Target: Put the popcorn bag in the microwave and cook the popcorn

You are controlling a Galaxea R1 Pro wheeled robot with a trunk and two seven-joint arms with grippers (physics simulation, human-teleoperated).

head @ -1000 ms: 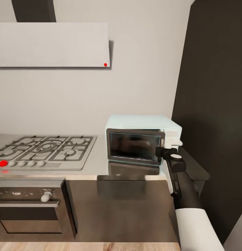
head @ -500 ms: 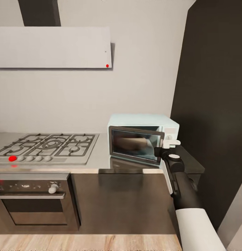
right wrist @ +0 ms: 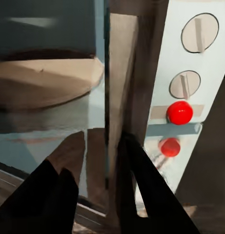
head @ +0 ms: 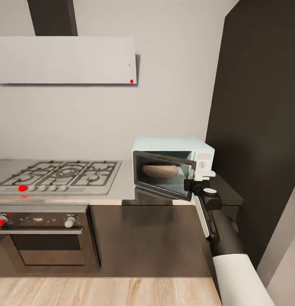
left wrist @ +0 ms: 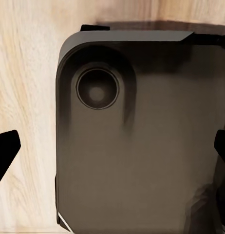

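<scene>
One popcorn bag lay inside the microwave, seen as a tan mound through the half-swung glass door; the right wrist view showed it as a rounded brownish lump on the cavity floor. The microwave stood on the countertop at its far right end, next to a dark tall cabinet. The door hung ajar, hinged at its left, its free edge out toward the robot.

The right gripper was at that free edge. In the wrist view its two dark fingers straddled the door's edge, close on either side, apparently pinching it; contact looked likely but I could not tell for certain. Beside the edge sat the control panel with two white knobs and a round red light.

The step in hand read as working the door, and since the door was swinging wider, opening it. To do it well: follow the door's arc about the hinge, not a straight push, and keep the fingers off the knobs.

The left gripper's fingertips showed wide apart, empty, over the robot's dark base and wood floor.

A gas hob and built-in oven lay well left.
</scene>
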